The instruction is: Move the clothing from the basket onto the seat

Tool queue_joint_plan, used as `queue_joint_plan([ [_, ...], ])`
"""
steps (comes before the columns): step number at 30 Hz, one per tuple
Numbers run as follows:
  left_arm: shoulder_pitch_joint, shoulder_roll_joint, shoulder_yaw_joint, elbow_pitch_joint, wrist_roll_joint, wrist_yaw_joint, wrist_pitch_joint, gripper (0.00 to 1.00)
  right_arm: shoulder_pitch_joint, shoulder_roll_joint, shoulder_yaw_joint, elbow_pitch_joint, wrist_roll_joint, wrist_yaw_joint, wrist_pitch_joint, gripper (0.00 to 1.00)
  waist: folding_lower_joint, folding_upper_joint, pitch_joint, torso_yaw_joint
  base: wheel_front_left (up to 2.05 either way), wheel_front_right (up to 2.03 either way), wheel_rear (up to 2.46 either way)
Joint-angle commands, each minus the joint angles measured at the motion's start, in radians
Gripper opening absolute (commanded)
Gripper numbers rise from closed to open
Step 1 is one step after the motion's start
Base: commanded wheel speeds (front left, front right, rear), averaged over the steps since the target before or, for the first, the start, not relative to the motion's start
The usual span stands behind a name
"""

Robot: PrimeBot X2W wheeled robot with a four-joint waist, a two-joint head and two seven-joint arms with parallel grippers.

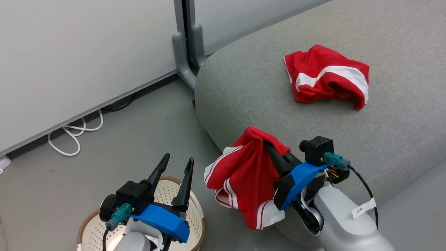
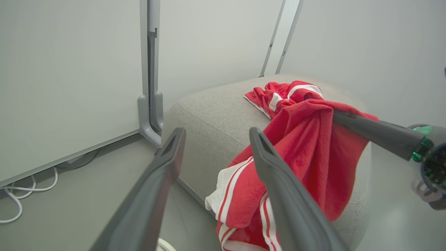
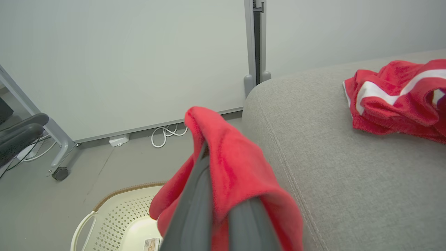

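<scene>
Count: two pieces of clothing, one basket, one seat, two grippers.

Right gripper [image 1: 270, 148]: fingers pressed together, pinching the first red garment [image 1: 244, 174] at a top fold. The cloth hangs from the tips, below and to the gripper's left, off the floor and just in front of the seat [image 1: 383, 132] edge.

Second red garment [image 1: 327, 78]: crumpled on the seat cushion, well beyond the right gripper's tips and apart from the held piece.

Left gripper [image 1: 179, 157]: fingers spread, nothing between them. It sits directly above the basket [image 1: 90, 230].

Hidden: right fingertips are buried in the fold. The left arm covers most of the basket floor; the bottom frame edge cuts off its near rim.

Writing: the white tag [image 1: 362, 209] on the right arm's cable carries small marks, not legible. The basket sticker [image 3: 151, 244] is cut off, text unreadable.
</scene>
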Motion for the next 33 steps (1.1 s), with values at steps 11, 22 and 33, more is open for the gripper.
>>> queue_joint_plan([
  [11,-0.025,0.017,-0.014,0.009,-0.007,-0.004,-0.003,1.00,0.022,0.007,-0.006,-0.012,-0.004,0.000,-0.006,0.00,0.0000,0.0000,0.017,-0.098,0.00,0.00,0.00],
  [22,-0.046,0.029,-0.042,0.019,-0.013,-0.004,-0.003,1.00,0.038,0.009,-0.024,-0.030,0.023,0.000,-0.006,0.00,0.0000,0.0000,0.028,-0.113,0.00,0.00,0.00],
  [33,-0.074,0.062,-0.050,-0.003,0.010,-0.004,-0.003,1.00,-0.184,-0.063,-0.073,-0.101,0.189,0.000,0.055,0.00,0.0000,0.0000,0.115,-0.100,0.00,0.00,0.00],
])
